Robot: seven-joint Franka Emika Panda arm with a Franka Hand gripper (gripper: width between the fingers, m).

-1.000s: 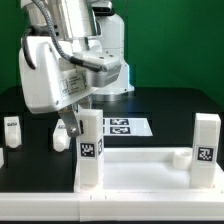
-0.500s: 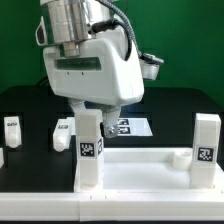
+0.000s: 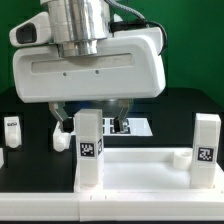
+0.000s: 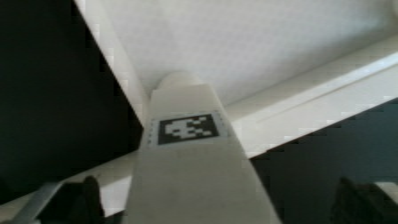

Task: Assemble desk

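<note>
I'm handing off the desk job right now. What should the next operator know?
Gripper: open, with its fingers on either side of the near leg, not gripping it.
Panel: lies flat at the front of the table.
Done: the near leg and a second leg, at the exterior view's right, stand upright at panel corners. How firmly they are seated cannot be told.
Left: two loose legs sit on the table at the exterior view's left. They probably go in the remaining corners.
</note>
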